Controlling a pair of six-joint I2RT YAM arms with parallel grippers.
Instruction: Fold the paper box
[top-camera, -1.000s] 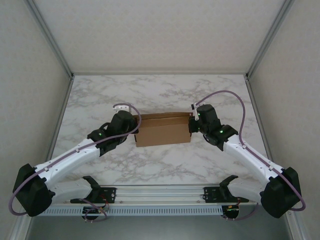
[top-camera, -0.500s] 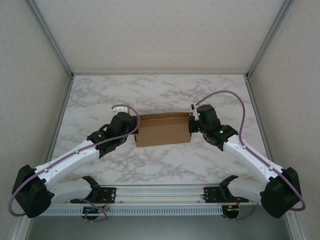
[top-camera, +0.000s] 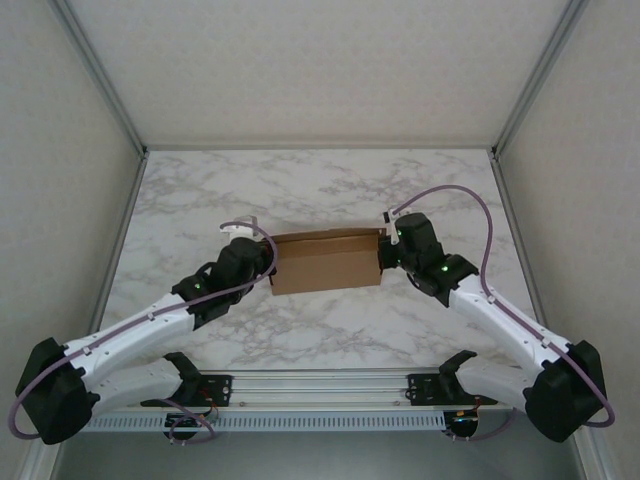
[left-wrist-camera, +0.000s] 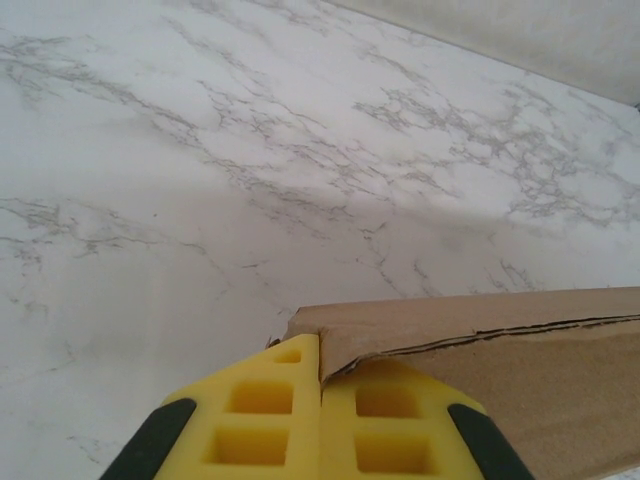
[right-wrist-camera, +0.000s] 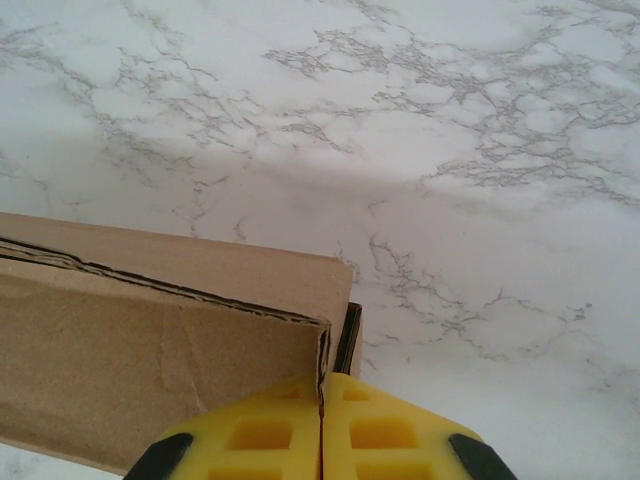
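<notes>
- Top view: the left arm has moved only slightly over the last second. The paper box (top-camera: 328, 262) has not shifted and is held up above mid-table (top-camera: 330, 190), with the left gripper (top-camera: 262, 262) and right gripper (top-camera: 385, 252) at its two ends.
- Left wrist: the left gripper (left-wrist-camera: 320, 345) is fully closed, its fingers meeting at the paper box (left-wrist-camera: 500, 370) corner.
- Right wrist: the right gripper (right-wrist-camera: 322, 385) is closed too, its tips against the paper box (right-wrist-camera: 150, 340) end.

Right pincer (right-wrist-camera: 321, 388) closed, tips against paper box (right-wrist-camera: 150, 340) corner; marble table (right-wrist-camera: 480, 200) beneath.
</notes>
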